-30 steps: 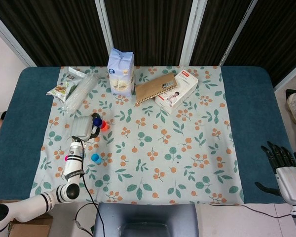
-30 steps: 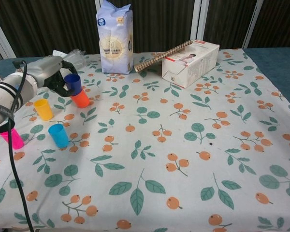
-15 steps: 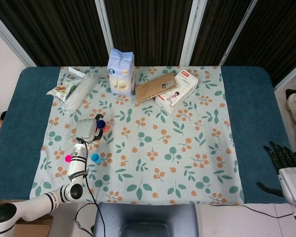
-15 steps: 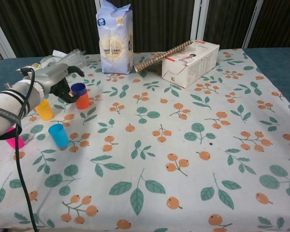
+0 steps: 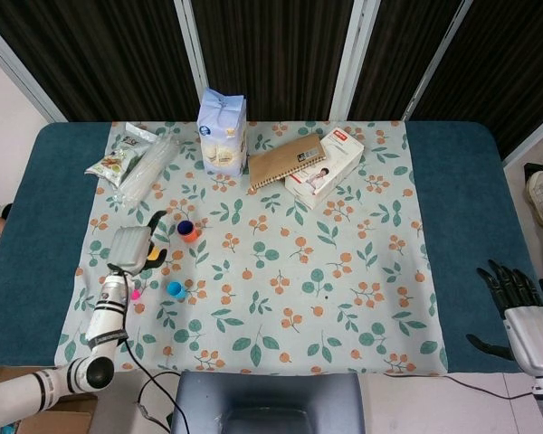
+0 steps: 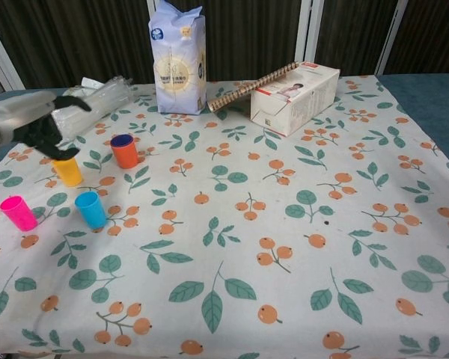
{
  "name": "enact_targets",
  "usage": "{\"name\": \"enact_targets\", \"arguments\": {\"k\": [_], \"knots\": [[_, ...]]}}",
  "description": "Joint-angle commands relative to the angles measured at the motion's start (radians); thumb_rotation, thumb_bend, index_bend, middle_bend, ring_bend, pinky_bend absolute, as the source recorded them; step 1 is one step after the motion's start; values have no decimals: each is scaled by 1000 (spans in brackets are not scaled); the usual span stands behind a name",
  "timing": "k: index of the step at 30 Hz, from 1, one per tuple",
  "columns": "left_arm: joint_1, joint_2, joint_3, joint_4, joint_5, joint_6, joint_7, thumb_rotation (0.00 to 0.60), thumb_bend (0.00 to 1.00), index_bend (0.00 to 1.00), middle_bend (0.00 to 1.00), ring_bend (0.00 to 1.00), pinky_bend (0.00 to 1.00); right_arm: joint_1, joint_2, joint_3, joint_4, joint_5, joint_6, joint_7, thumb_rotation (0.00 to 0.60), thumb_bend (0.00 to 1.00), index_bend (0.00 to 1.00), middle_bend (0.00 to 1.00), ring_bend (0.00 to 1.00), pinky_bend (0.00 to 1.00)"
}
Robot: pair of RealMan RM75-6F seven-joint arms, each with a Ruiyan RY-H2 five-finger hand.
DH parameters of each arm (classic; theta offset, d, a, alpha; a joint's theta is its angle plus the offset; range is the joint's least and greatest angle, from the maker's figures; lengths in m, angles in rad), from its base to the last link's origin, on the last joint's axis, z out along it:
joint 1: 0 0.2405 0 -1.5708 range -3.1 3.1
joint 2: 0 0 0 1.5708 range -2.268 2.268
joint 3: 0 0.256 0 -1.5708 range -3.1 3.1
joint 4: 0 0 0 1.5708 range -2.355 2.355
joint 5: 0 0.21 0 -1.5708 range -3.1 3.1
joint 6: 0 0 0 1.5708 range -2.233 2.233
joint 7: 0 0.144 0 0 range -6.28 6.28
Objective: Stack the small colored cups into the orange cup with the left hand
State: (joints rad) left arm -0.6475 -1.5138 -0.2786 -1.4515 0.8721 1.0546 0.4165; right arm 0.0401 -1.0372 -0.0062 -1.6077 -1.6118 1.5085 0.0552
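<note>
Partly, the left hand [image 6: 37,123] hides the yellow cup [image 6: 67,171].

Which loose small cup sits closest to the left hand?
The yellow cup, right under the left hand; the pink cup and light blue cup stand nearer the table's front edge.

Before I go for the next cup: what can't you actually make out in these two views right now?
- Yellow cup, head view: hidden under the left hand.
- Whether the left hand touches that cup: unclear in the chest view.
- Dark blue cup inside the orange cup: only its rim shows.
- Right hand: outside the chest view.
</note>
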Motion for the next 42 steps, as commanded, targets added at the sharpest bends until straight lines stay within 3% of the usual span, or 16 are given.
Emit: {"name": "enact_targets", "arguments": {"k": [1,12,19,28,35,39,42], "knots": [[23,3,26,34,-28,-30,-40,600,356,205,1000,1000,1000,2,-1,-3,-1,-6,-3,-3,600,126,0,0,0,0],[23,-70,25,190,-53,-77,-125,600,351,255,1000,1000,1000,3,-12,13,0,20,-1,-21,600,126,0,0,0,0],[20,-98,16,235,-50,-86,-150,600,350,365,1000,1000,1000,4,-13,15,-5,28,-6,-22,600,125,0,0,0,0],[14,-136,-5,287,-52,-90,-184,600,346,377,1000,1000,1000,1,-14,12,-6,23,-4,-25,600,125,0,0,0,0],[5,-185,-37,355,-36,-51,-216,600,359,635,1000,1000,1000,2,-15,13,-5,27,-6,-28,600,125,0,0,0,0],[-8,-187,-67,361,-26,-35,-228,600,367,681,1000,1000,1000,1,-16,13,-6,27,-5,-30,600,125,0,0,0,0],[-30,-161,-125,302,-8,3,-249,600,373,685,1000,1000,1000,1,-18,13,-6,27,-6,-33,600,125,0,0,0,0]]}}
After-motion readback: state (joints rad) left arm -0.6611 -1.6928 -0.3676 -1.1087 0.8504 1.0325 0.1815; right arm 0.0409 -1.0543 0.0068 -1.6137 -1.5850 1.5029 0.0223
